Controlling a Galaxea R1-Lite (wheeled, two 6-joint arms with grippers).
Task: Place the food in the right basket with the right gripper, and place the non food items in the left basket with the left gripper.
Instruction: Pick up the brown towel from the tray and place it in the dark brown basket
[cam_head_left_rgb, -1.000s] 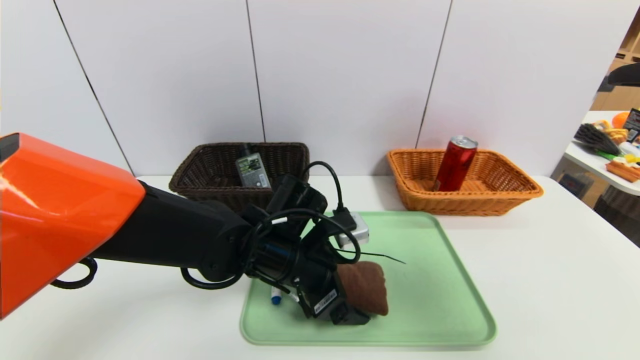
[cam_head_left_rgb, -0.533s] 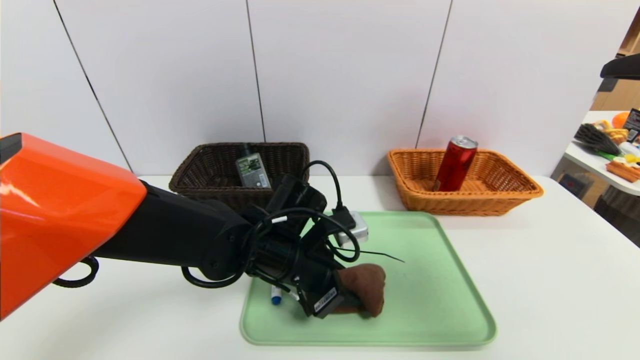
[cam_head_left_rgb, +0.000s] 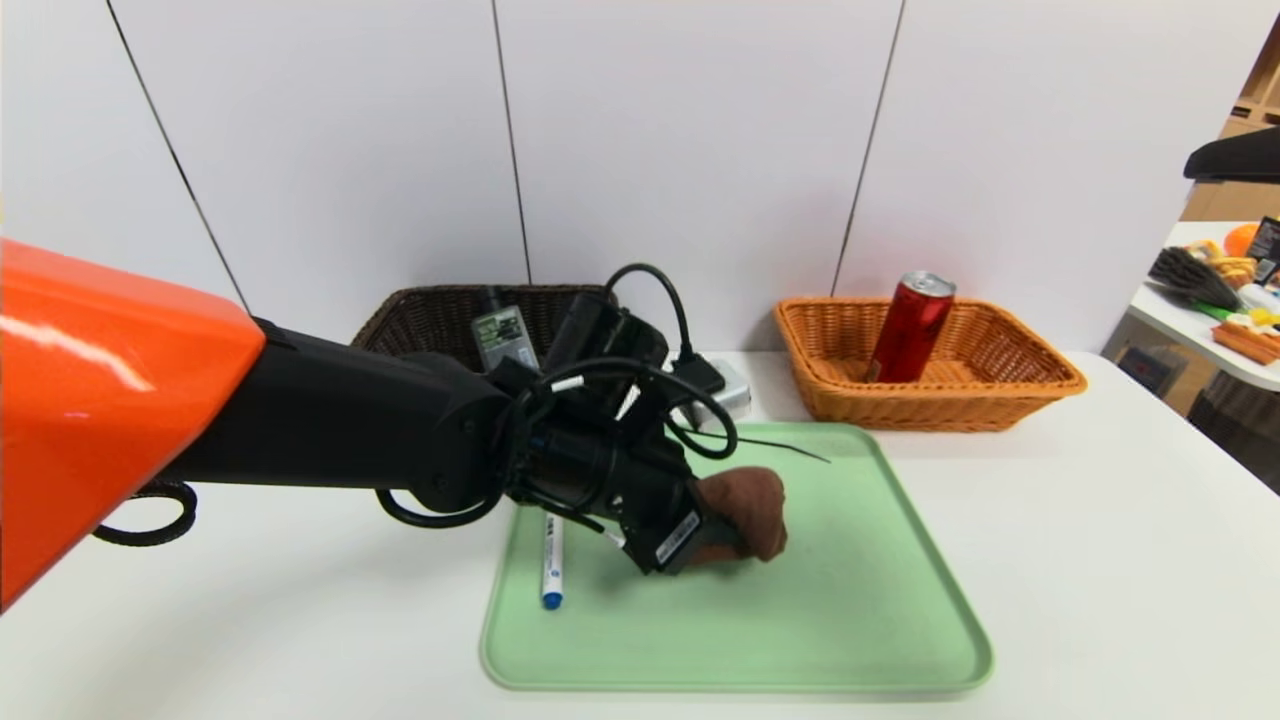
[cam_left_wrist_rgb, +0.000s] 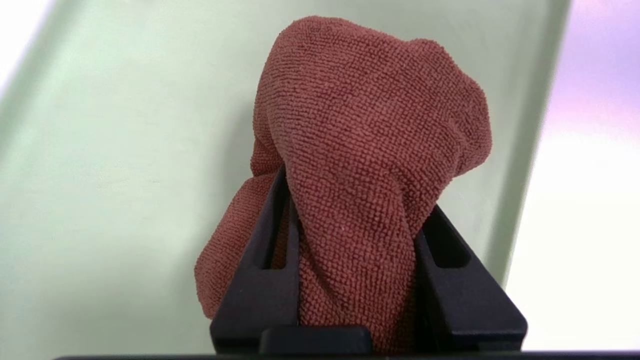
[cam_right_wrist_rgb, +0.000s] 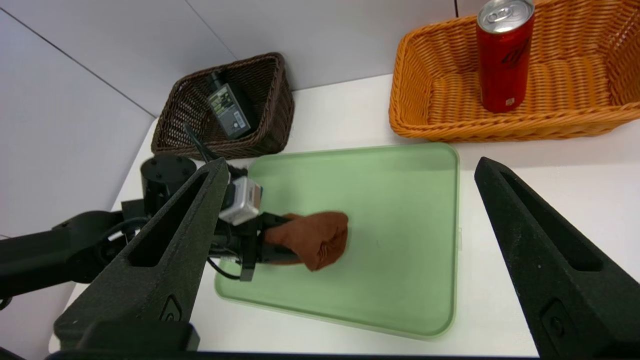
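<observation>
White table, pale wall behind. Towel: bunched, clamped in left gripper, just above green tray. Marker: on tray, left. Bottle: in left basket. Can: in right basket. Right gripper: wide open, empty. Risk: loose folds slipping out, snagging basket rim.

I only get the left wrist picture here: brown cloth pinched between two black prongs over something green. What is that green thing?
Observer: A green tray on a white table; the left gripper holds the brown towel above it.
Operator: Is anything else on it?
Observer: A white marker with a blue cap lies near the tray's left edge.
Operator: Where does the cloth go?
Observer: Probably the dark brown basket behind the tray, where a green pump bottle already lies.
Operator: And the other arm?
Observer: The right gripper hangs open off to the side.
</observation>
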